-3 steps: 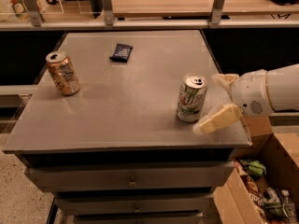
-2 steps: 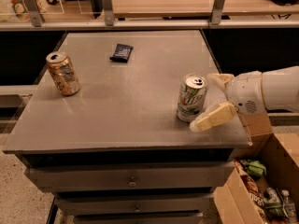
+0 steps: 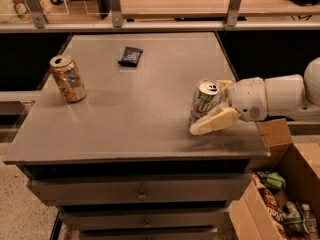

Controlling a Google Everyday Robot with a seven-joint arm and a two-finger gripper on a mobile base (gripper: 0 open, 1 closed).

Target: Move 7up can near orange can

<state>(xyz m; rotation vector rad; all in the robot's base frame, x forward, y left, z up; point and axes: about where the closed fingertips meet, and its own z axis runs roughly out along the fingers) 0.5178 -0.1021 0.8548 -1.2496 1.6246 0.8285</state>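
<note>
The 7up can [image 3: 205, 100], white and silver with green markings, stands upright near the right front of the grey table [image 3: 135, 109]. My gripper [image 3: 208, 109] reaches in from the right and is open. One cream finger [image 3: 216, 122] lies in front of the can's base and the other shows just behind the can, so the can sits between them. The orange can [image 3: 67, 78], orange-gold with a silver top, stands upright near the table's left edge, far from the 7up can.
A small dark packet [image 3: 130, 56] lies at the back middle of the table. An open cardboard box [image 3: 280, 194] with packets stands on the floor at the right. Drawers [image 3: 142, 194] sit below the tabletop. A railing and shelf run behind the table.
My gripper has moved left, so its fingers now sit on both sides of the 7up can. Neither can has moved.
</note>
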